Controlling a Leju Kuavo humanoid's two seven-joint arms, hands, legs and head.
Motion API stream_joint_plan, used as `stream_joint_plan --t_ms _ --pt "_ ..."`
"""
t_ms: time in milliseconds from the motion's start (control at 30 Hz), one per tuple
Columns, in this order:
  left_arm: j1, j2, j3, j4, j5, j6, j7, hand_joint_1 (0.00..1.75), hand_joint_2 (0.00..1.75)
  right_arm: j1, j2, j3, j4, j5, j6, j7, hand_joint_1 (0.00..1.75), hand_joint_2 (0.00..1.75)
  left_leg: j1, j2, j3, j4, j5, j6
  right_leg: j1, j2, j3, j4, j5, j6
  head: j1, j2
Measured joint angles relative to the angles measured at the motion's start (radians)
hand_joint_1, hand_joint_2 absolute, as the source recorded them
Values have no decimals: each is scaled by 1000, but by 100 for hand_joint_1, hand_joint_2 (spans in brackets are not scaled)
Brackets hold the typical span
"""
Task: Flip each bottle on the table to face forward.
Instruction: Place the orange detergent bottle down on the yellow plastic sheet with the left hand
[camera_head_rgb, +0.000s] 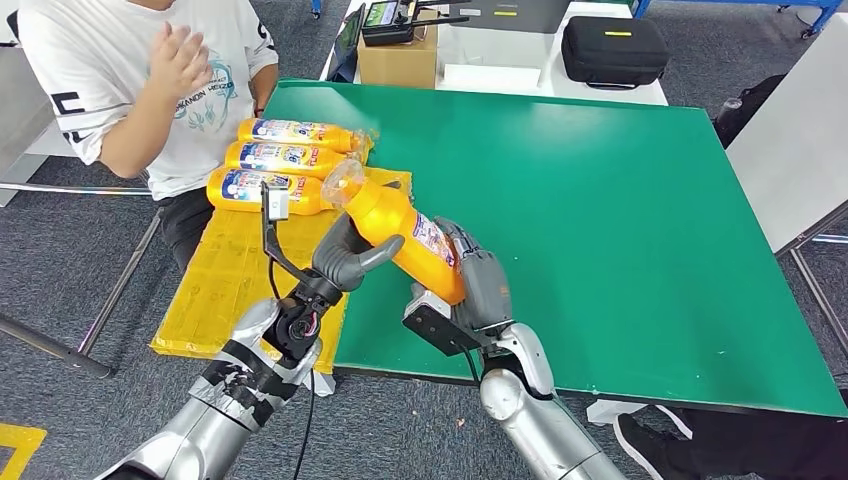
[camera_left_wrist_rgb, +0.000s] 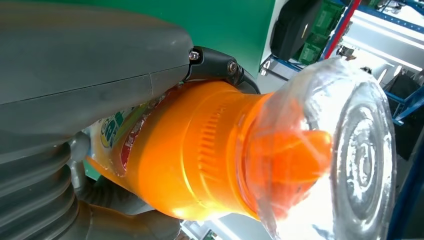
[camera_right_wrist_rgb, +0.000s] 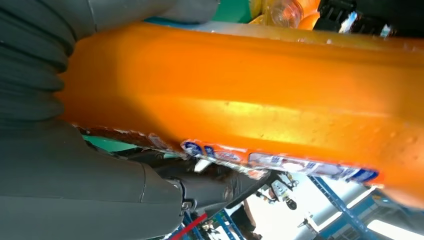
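From the head view: both hands are on one orange plastic bottle with a clear cap (camera_head_rgb: 400, 222), lifted off the green table (camera_head_rgb: 620, 230) near its front left corner and tilted, cap end up and away from the robot. The left hand (camera_head_rgb: 348, 255) wraps the neck end, its thumb across the body; the right hand (camera_head_rgb: 478, 285) cradles the base end, fingers closed around it. The label runs along the bottle's right flank, so it reads as mid-turn rather than facing forward yet. Off to the left, three more orange bottles with blue-and-white labels (camera_head_rgb: 285, 160) lie side by side on a yellow sheet (camera_head_rgb: 215, 290), labels up, just beside a seated person in a white shirt (camera_head_rgb: 130, 80) with one hand raised. Whether those three are finished or waiting, I can't tell. A black case (camera_head_rgb: 612, 48) and a cardboard box (camera_head_rgb: 397, 60) sit on the white surface beyond.

Over to the left wrist: the left hand (camera_left_wrist_rgb: 75, 85) is clamped over the bottle's shoulder (camera_left_wrist_rgb: 200, 150), the transparent cap (camera_left_wrist_rgb: 340, 150) jutting out free past it, with a sliver of label under the grey thumb.

Right wrist now: the right hand (camera_right_wrist_rgb: 75, 175) presses snug against the orange body (camera_right_wrist_rgb: 250, 95), label edge (camera_right_wrist_rgb: 280, 162) turned toward the palm side.

My call: one bottle in hand and partway through its flip, still to be set down; the rest unsettled.
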Motion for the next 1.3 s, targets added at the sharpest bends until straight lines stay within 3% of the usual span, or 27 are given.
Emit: stream_joint_plan --t_ms 200,500,767,1000,1300 --pt "-16 4 51 24 -83 85 -88 175 175 50 8 -68 -62 -178 -63 -39 0 175 0 0 0 0 0 0 0 0 0 0 0 0 0 0" --pt "-53 48 145 99 -205 94 -163 175 175 129 7 -183 -224 -356 -66 -106 0 175 0 0 0 0 0 0 0 0 0 0 0 0 0 0" --pt "-84 137 176 119 -713 265 -295 175 175 182 -1 -259 -348 -398 -43 -123 0 175 0 0 0 0 0 0 0 0 0 0 0 0 0 0" --pt "-91 173 189 124 -872 305 -309 175 175 199 -2 -286 -393 -398 -30 -124 0 175 0 0 0 0 0 0 0 0 0 0 0 0 0 0" --pt "-142 242 127 216 -1470 412 -292 175 175 205 -2 -303 -433 -390 22 -109 0 175 0 1 0 0 0 -1 0 0 -1 0 0 0 0 0"
